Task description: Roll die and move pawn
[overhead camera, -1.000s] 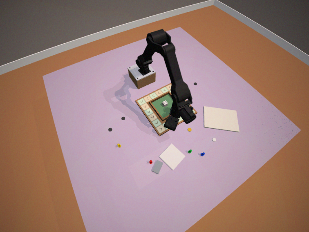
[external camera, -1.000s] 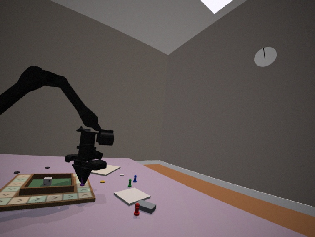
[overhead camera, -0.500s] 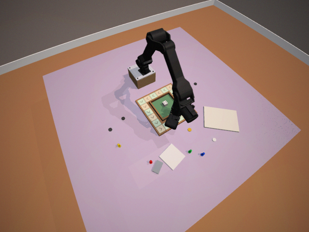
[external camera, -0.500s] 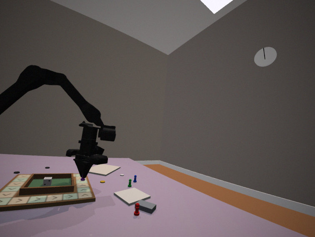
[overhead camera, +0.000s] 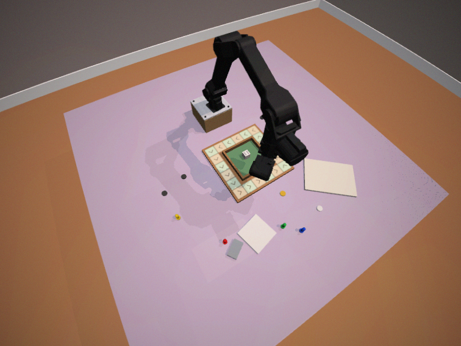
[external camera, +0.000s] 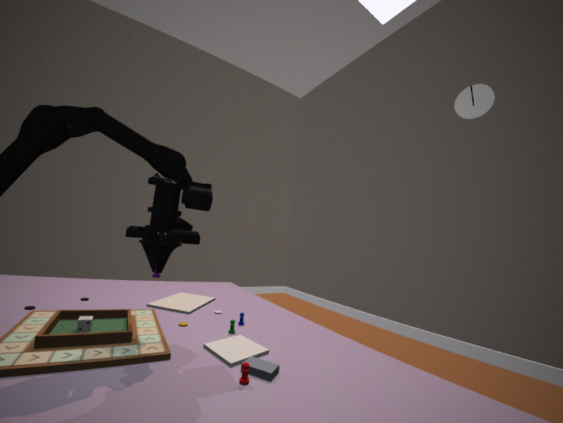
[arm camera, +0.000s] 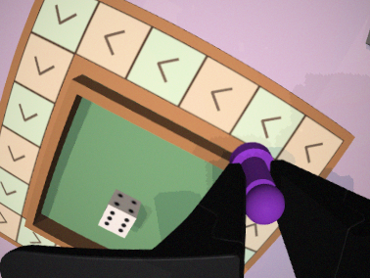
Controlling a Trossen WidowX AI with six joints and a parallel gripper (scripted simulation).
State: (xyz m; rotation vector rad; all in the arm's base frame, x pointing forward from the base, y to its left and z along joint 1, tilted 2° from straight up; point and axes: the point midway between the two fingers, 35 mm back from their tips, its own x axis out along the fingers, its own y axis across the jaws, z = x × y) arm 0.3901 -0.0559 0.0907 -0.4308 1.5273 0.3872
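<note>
We see gripper (arm camera: 260,185) clamped narrow on purple pawn (arm camera: 258,183), held aloft between fingers. Below fingers: board (arm camera: 208,94). Die (arm camera: 120,213) rests in tray (arm camera: 124,162), beneath fingers.

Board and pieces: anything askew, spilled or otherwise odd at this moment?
Nothing looks damaged or spilled. The die lies flat in the tray, and the board lies flat. The only piece off its place is the purple pawn, gripped in the gripper high above the board, as the task needs.
</note>
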